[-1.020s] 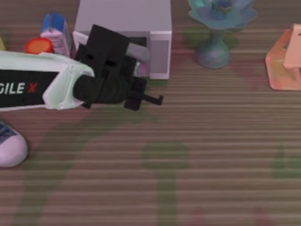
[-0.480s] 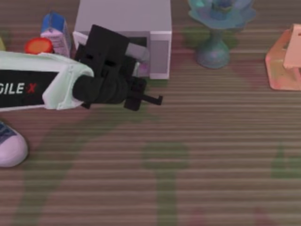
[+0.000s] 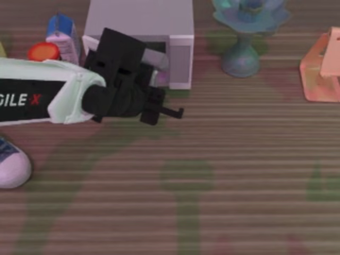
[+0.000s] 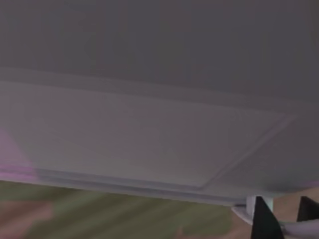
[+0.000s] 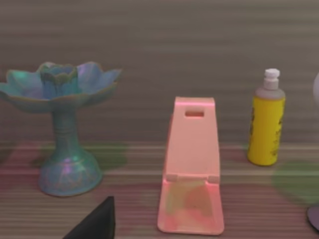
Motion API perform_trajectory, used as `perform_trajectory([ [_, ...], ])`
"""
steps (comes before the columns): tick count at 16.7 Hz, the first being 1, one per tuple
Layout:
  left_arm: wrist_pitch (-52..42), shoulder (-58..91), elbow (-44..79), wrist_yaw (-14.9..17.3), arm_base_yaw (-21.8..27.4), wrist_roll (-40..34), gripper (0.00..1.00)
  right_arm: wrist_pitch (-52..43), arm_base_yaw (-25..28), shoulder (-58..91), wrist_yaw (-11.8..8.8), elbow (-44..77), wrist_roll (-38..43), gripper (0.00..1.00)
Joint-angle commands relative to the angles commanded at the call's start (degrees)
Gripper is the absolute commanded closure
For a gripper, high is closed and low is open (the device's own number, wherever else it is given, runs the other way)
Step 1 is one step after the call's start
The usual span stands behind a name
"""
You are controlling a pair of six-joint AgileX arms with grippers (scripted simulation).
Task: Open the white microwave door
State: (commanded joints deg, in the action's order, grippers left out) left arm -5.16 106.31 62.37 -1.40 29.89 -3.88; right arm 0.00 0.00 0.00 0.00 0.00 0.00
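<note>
— Jaws on the left gripper (image 3: 159, 87)?
— Hidden under the wrist at the microwave's front; can't tell open or closed.
— Door?
— White microwave door (image 4: 149, 139) fills the left wrist view, close up. White microwave (image 3: 139, 21) sits at the table's far edge, left of centre.
— Around it?
— Carton (image 3: 62, 37) left, teal stand (image 3: 241, 32) right, pink holder (image 3: 321, 66) far right.
— Right gripper?
— Out of the top view; state can't be told.
</note>
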Motion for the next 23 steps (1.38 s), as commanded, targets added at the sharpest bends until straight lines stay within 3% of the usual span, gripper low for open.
perform_trajectory([
  [5,0.0,0.0,0.0,0.0,0.0,0.0,1.0,0.0,0.0,0.0,0.0,0.0,0.0,0.0],
  [14,0.55,-1.87,-2.41,3.47,-1.53,3.98,1.0,0.0,0.0,0.0,0.0,0.0,0.0,0.0],
  [23,0.56,-1.92,-2.53,3.61,-1.6,4.18,1.0,0.0,0.0,0.0,0.0,0.0,0.0,0.0],
])
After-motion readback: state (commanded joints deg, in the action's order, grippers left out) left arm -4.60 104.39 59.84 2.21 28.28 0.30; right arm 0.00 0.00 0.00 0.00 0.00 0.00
